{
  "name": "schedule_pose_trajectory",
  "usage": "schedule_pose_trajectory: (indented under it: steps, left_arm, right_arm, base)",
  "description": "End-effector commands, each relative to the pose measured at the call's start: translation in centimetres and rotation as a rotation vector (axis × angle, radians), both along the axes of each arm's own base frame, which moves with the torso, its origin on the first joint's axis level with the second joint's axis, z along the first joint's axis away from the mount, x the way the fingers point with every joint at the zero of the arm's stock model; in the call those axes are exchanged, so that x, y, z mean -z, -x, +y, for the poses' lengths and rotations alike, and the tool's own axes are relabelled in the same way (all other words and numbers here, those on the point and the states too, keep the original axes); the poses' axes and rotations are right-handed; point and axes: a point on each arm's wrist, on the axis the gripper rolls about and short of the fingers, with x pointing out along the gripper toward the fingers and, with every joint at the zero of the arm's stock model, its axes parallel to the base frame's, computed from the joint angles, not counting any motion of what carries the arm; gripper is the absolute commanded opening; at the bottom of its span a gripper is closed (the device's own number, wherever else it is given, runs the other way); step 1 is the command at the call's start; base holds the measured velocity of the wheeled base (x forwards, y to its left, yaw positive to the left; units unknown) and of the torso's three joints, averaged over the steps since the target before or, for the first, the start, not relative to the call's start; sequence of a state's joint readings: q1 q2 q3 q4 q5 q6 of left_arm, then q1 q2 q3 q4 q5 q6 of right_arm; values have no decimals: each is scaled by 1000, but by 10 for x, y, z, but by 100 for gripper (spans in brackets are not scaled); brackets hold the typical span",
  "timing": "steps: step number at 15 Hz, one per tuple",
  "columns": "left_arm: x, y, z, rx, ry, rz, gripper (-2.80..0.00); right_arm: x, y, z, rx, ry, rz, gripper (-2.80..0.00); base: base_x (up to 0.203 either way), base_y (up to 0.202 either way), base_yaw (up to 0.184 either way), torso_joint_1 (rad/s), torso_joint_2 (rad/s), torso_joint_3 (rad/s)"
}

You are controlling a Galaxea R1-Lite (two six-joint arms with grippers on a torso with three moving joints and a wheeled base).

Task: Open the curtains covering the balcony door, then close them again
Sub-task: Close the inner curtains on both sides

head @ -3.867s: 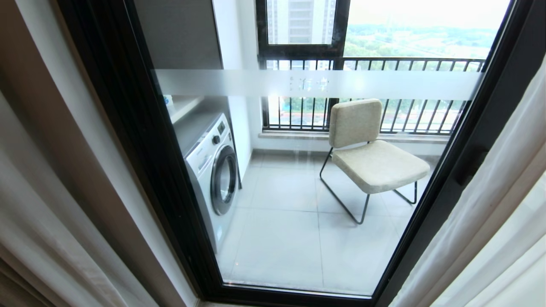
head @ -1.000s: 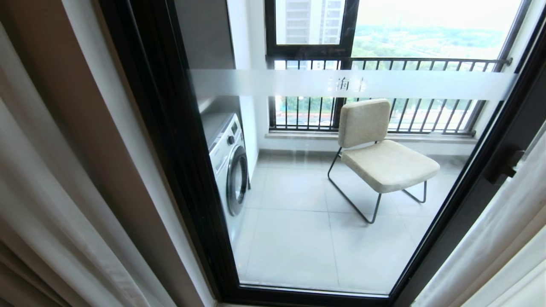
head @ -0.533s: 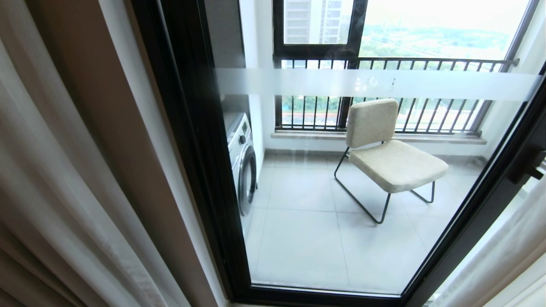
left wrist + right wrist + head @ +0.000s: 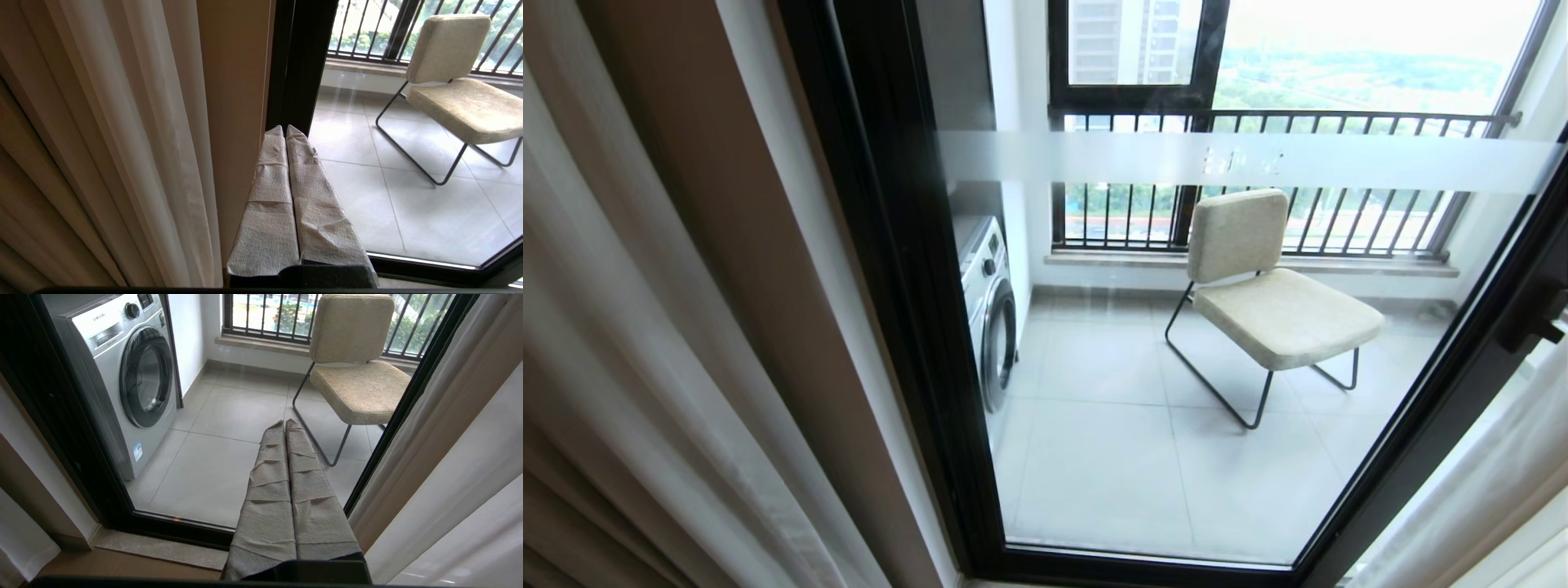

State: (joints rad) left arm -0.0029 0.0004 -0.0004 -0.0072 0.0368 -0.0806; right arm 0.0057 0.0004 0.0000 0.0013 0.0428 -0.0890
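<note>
Plainly, both pairs of fingers are pressed together and hold nothing. The left gripper point(image 4: 285, 130) has its cloth-wrapped fingers point(image 4: 271, 196) side by side with no gap, pointing at the black frame of the balcony door point(image 4: 300, 61); the gathered curtains point(image 4: 135, 122) hang just beside it, apart from the tips. The right gripper point(image 4: 285, 424) is squeezed tight in the same way, its fingers point(image 4: 304, 486) aimed through the glass at the tiled balcony floor, with curtain fabric point(image 4: 457, 428) hanging near it on its own side, not touching. Neither arm shows in the head view.

Outward from there, the curtains point(image 4: 645, 343) on the robot's left are bunched clear of the glass, a pale sheer layer lying against a darker beige one, and a strip of wall shows between them and the door frame. On the right, more fabric point(image 4: 1486, 490) is drawn back to the edge of the view. The balcony door point(image 4: 882, 245) stands uncovered across the middle, its frosted band and black handle point(image 4: 1531, 314) visible. Through the glass sit a washing machine point(image 4: 122, 375) and a beige chair point(image 4: 1274, 302) before the railing.

As for progress, the opening half looks done, since the glass is bare between the two gathered sides. Closing them again appears not yet begun: neither gripper has hold of any fabric, so a fresh grip on each side is probably what remains.
</note>
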Motion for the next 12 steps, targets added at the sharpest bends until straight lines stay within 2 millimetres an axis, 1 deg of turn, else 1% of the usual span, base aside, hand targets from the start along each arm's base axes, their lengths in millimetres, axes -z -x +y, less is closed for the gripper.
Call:
schedule_pose_trajectory:
  steps: [1, 12]
  left_arm:
    - [0, 0, 0, 0, 1, 0, -280]
    - [0, 0, 0, -1, 2, -2, -280]
  right_arm:
    - [0, 0, 0, -1, 0, 0, -280]
    - [0, 0, 0, -1, 1, -2, -280]
  base:
    - [0, 0, 0, 0, 0, 0]
    - [0, 0, 0, 0, 0, 0]
